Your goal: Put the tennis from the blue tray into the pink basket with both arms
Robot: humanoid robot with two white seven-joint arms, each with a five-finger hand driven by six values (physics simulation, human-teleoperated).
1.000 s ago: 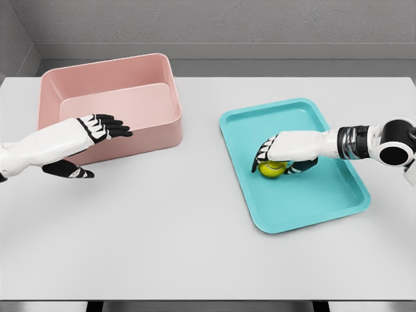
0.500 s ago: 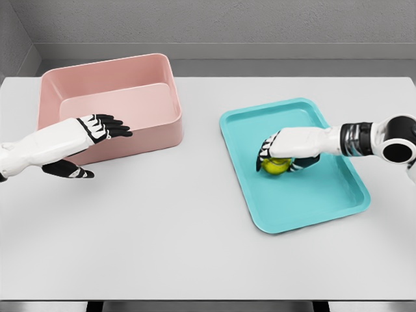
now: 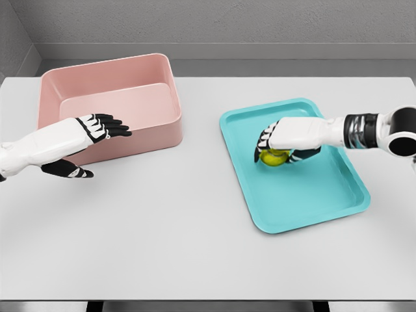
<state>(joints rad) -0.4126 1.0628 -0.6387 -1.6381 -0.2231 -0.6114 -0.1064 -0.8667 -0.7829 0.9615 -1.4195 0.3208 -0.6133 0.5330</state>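
Left arm: white, enters from the picture's left edge, lying low over the grey table [image 3: 182,221]. Left hand [image 3: 91,140]: held flat in front of the near wall of the basket, black-tipped fingers [image 3: 116,126] stretched out and relaxed, thumb lower and apart; it holds nothing.

Pink basket [image 3: 146,138]: rectangular, open-topped, set at the table's far left; its interior shows only bare pink floor.

Table, centre: plain light grey surface between basket and tray, the two standing well apart.

Blue tray [image 3: 325,208]: teal, shallow, with rounded corners and a raised rim, set at a slight angle right of centre.

Tennis ball [image 3: 273,156]: yellow-green, inside the tray's upper-left part, mostly covered by the hand above it. Whether it rests on the tray floor or hangs just clear cannot be told.

Right hand [image 3: 283,144]: palm down over the ball, fingers curled around it from above and from the sides, gripping it.

Right arm: white forearm with a black-banded wrist, reaching in from the right edge across the tray's far right rim.
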